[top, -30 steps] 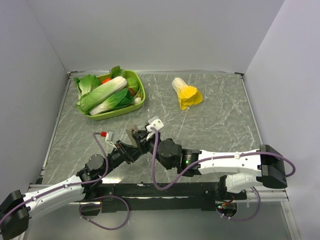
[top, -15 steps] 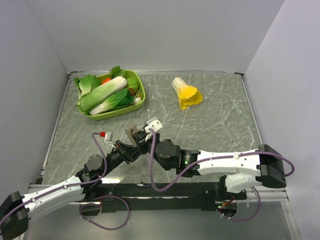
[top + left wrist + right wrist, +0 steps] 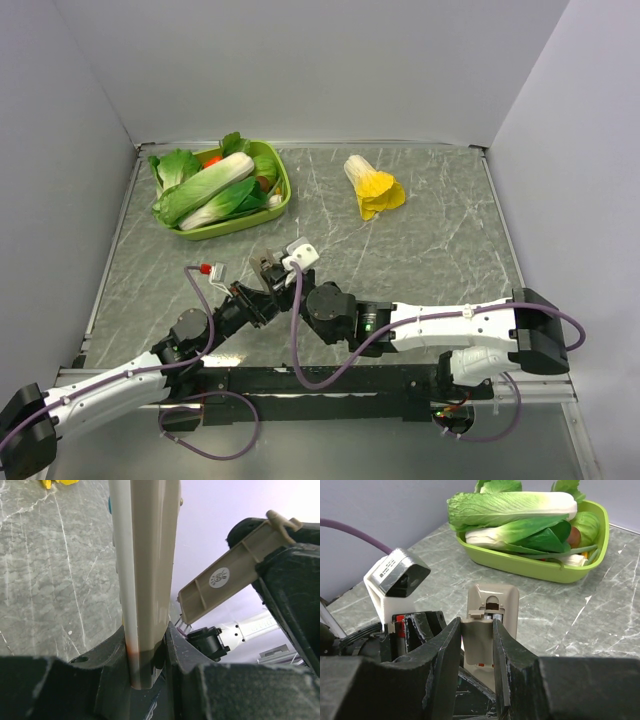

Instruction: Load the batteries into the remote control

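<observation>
A green tray [image 3: 284,192] sits at the far left of the grey marbled desk [image 3: 440,250]. It is heaped with toy vegetables [image 3: 520,510]: long white-and-green cabbage stalks lie across the top, with darker leaves and a small red piece tucked beneath them. A yellow toy cabbage [image 3: 372,187] lies alone on the desk, well to the right of the tray.

The remote [image 3: 493,596] is off the desk, near the middle and just in front of the tray. It stands upright in the left hand [image 3: 147,647], whose two dark fingers [image 3: 111,652] press on its lower end from both sides. From the left wrist it shows edge-on, a slim bar with a white front strip and a beige back, running up out of the picture. From the right wrist its plain beige back faces the camera. The battery bay [image 3: 492,605] there is uncovered and dark at the top. Pale grey rounded shapes lower in the bay look like the batteries [image 3: 491,615], though I cannot tell whether both are in place.

The right hand [image 3: 476,632] is narrowed onto a small beige cover [image 3: 477,645], with a finger touching each long edge. The cover is upright just in front of the remote's back, hiding part of the open bay, and its lip is at the end away from the remote.
</observation>
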Controlling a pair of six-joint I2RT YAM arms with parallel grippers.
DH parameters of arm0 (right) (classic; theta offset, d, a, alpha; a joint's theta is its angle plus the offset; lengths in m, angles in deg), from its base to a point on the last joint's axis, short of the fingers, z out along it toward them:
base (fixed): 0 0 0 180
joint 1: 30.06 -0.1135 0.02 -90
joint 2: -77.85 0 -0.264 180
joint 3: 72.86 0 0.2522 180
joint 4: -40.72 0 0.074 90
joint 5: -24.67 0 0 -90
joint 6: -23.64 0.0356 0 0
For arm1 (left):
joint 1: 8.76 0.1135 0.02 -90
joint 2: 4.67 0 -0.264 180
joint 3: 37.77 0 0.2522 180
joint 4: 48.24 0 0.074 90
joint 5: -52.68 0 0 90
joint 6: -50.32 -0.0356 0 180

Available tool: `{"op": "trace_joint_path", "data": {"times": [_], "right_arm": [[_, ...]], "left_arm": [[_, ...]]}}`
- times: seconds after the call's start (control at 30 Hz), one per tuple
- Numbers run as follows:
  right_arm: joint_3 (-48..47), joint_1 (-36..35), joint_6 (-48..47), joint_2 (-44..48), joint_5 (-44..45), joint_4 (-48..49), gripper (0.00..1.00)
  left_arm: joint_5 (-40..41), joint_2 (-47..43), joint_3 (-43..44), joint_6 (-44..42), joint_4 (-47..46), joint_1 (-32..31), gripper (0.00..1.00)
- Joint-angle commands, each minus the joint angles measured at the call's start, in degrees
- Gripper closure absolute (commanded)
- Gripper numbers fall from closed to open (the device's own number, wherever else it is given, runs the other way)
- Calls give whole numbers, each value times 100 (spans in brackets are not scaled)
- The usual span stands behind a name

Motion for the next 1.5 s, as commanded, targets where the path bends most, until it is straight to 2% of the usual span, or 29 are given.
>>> {"op": "trace_joint_path", "data": {"times": [0.0, 0.53, 1.1, 1.27, 1.47], "right_arm": [[-238, -64, -72, -86, 208, 91, 98], [-150, -55, -72, -227, 375, 215, 99], [-414, -11, 349, -446, 279, -540, 96], [-423, 24, 481, -455, 235, -620, 93], [-423, 24, 508, -455, 243, -621, 83]], "left_arm": [[63, -56, -431, 67, -198, -5, 98], [-78, -214, -475, 93, -338, -14, 99], [-131, -117, -458, 50, -611, -14, 99], [-131, -170, -493, 58, -620, -14, 99], [-113, -258, -493, 50, -532, -14, 99]]}}
